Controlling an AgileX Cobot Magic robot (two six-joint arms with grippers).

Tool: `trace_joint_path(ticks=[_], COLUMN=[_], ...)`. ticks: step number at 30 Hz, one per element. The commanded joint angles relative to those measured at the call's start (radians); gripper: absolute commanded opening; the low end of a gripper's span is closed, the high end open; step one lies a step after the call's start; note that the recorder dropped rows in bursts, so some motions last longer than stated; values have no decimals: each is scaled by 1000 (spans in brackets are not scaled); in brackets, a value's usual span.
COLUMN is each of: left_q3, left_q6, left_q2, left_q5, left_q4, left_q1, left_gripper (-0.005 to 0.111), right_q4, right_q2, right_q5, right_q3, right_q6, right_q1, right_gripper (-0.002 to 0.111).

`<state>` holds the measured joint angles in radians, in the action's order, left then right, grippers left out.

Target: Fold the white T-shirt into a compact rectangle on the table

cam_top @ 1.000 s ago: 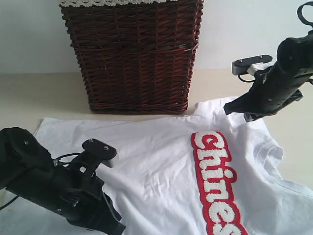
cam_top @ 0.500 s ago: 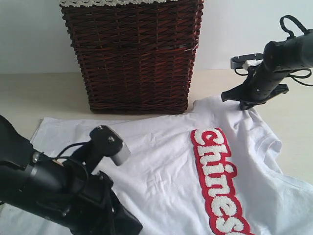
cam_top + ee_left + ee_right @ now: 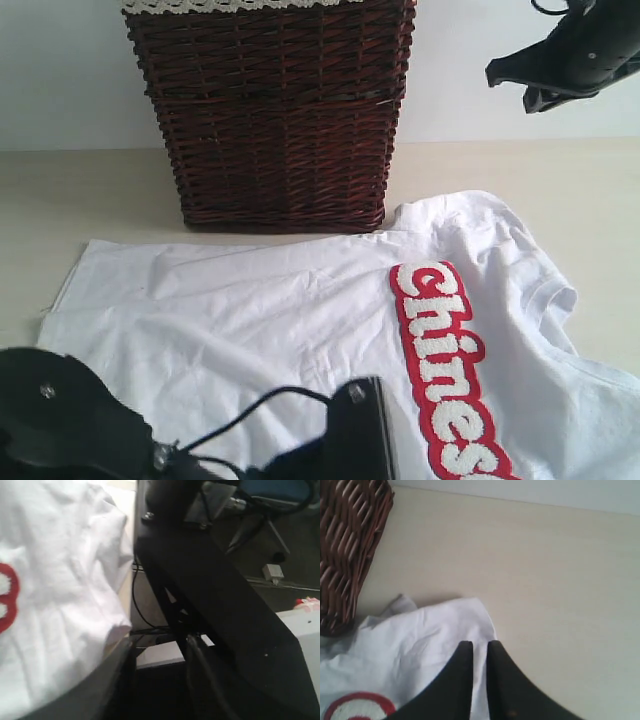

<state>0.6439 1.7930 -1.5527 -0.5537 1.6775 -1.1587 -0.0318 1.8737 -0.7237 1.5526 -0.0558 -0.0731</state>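
Note:
The white T-shirt (image 3: 280,310) lies spread flat on the table (image 3: 90,190), its red-outlined lettering (image 3: 440,350) running toward the near right. High at the back right, my right gripper (image 3: 497,72) hangs well above the cloth. In the right wrist view that right gripper (image 3: 480,644) is shut with only a thin slit and nothing in it, over a shirt corner (image 3: 420,650). The left arm (image 3: 350,440) shows only as a black bulk at the near edge. Its gripper (image 3: 161,642) looks open and empty, beside the T-shirt's edge (image 3: 55,580).
A dark brown wicker basket (image 3: 280,110) with a lace-trimmed liner stands at the back, just behind the shirt's far edge. Bare table (image 3: 545,570) stretches right of the shirt. The left wrist view shows cables and floor beyond the table's near edge.
My right gripper has risen from the shirt's far right corner up to the top right. The left arm has risen and moved toward the near edge, leaving the shirt's left part uncovered.

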Motion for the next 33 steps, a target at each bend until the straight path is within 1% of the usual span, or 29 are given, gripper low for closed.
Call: trace_joint_path(ticks=[1,3,5,8,11,14,15,16,17,18,19,20,21,22,23,24,25,26,27,28,29,30,31,33], left_q3=[14,36,69,144,203,214,219,224,233,242,254,262,262,262,262,262,262,262,262,259,256,256,256,256], left_q6=[33,-19,-26,-105,-197,-223,-219,-211,-208,-208,-208,-210,-226,-226,-226,-226,-226,-226,-226,-231,-231,-234,-229,-225], left_q2=[-67,-108,-142,-212,-273,-287,-287,-287,-285,-285,-285,-285,-287,-284,-279,-266,-257,-238,-233,-228,-228,-228,-228,-228], left_q5=[6,9,30,165,262,269,337,421,607,671,635,544,348,269,250,216,209,241,278,378,435,530,554,534], left_q4=[67,67,67,67,67,67,67,67,67,67,67,67,67,67,67,67,67,67,67,52,45,44,42,40], left_q1=[-113,-164,-220,-281,-288,-288,-288,-288,-273,-253,-201,-170,-130,-135,-150,-192,-224,-286,-319,-367,-376,-361,-345,-284], left_gripper=[51,52,52,52,52,48,43,42,45,48,51,51,51,51,51,51,51,51,51,51,51,51,51,51], right_q4=[-5,-5,-7,-77,-193,-256,-258,-260,-275,-284,-293,-293,-295,-295,-295,-310,-312,-312,-312,-318,-329,-341,-346,-363], right_q2=[-167,-235,-288,-369,-437,-496,-529,-553,-584,-596,-612,-614,-617,-617,-617,-617,-617,-617,-617,-617,-617,-617,-617,-617], right_q5=[-11,-11,-11,-11,-11,0,23,36,40,40,32,30,25,26,26,22,18,16,14,14,12,1,-7,-29], right_q3=[-131,-178,-210,-253,-279,-289,-289,-289,-289,-289,-289,-289,-289,-289,-289,-289,-289,-289,-289,-289,-289,-289,-289,-289], right_q6=[-11,-14,-14,-43,-123,-171,-171,-171,-171,-171,-171,-171,-178,-182,-182,-189,-190,-193,-193,-193,-200,-210,-210,-224], right_q1=[3,3,3,3,3,3,3,3,3,3,3,3,3,3,3,3,3,3,3,3,3,3,3,3], right_gripper=[12,12,12,12,12,12,12,12,12,12,12,12,12,12,12,12,12,12,12,12,12,12,12,12])
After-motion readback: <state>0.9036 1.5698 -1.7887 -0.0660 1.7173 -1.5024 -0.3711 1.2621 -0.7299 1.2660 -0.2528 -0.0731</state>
